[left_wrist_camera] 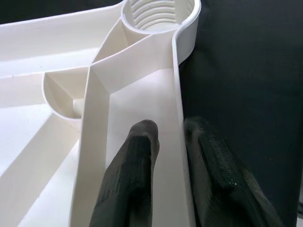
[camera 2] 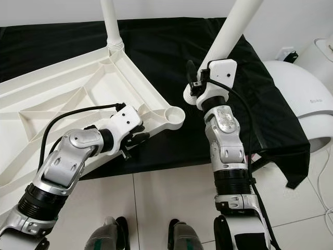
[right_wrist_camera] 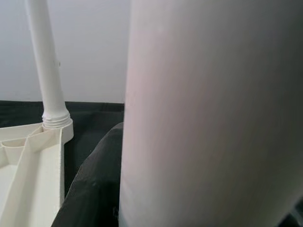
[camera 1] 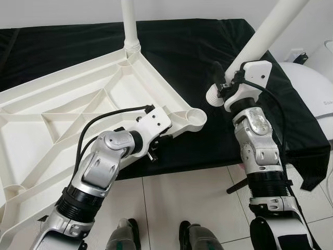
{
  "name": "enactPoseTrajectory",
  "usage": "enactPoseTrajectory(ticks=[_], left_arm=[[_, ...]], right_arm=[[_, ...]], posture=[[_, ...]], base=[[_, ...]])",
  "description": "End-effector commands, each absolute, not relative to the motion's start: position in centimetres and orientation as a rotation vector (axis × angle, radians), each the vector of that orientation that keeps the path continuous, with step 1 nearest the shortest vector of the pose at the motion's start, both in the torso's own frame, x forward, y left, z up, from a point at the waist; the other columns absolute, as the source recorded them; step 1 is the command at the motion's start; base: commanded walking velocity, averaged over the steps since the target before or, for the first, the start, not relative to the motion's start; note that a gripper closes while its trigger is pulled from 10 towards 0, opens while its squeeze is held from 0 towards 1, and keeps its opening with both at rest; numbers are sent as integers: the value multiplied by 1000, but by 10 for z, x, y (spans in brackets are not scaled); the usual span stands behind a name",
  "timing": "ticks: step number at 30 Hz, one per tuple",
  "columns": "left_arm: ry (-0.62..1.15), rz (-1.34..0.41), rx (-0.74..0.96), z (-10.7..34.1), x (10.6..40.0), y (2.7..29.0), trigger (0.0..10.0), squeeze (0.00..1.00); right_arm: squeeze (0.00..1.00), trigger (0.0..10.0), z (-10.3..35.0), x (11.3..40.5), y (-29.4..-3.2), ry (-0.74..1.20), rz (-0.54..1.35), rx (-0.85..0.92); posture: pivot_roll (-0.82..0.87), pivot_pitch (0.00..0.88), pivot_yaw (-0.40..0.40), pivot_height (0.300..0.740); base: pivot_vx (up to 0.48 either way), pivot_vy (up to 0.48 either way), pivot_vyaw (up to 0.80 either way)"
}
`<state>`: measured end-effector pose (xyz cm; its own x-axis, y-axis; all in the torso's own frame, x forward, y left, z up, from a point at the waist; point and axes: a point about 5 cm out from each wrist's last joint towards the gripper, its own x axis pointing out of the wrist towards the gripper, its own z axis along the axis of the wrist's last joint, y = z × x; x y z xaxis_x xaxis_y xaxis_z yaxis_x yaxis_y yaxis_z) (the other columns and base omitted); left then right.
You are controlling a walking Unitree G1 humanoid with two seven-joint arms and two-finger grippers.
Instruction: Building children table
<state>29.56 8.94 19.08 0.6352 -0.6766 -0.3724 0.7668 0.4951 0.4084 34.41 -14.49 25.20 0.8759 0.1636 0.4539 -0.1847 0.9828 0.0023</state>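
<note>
Right pincer point(camera 1: 221, 88) gripping tilted white leg point(camera 1: 260, 39), threaded end toward socket point(camera 1: 195, 117), left pincer point(left_wrist_camera: 168, 142) open astride tabletop rim point(left_wrist_camera: 179, 94).

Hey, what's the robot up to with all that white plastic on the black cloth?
It is putting together a small table. The white tabletop lies upside down on the black cloth, with one leg already standing in a far corner socket. The left claw is open astride the tabletop's rim near an empty threaded socket. The right claw holds a second leg, tilted, its threaded end close to that socket but not in it.
</note>
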Motion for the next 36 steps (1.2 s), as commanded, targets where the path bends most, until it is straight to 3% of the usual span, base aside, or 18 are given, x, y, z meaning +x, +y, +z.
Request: enactPoseTrajectory(ticks=[1,17,30,36], left_arm=[[192,-875,604,184,294,94,10000,0],[213,-846,636,184,295,112,10000,0],[296,-756,685,172,298,154,10000,0],[280,-786,683,176,291,148,10000,0]], right_arm=[[0,10000,257,344,-150,-495,188,56],[0,10000,253,344,-151,-418,440,78],[0,10000,237,346,-170,-294,739,-48],[0,10000,240,351,-162,-302,826,-47]], posture=[[-106,194,-17,740],[-96,179,-26,740],[-91,176,-47,740],[-77,174,-57,740]], base=[[0,0,0],[0,0,0],[0,0,0],[0,0,0]])
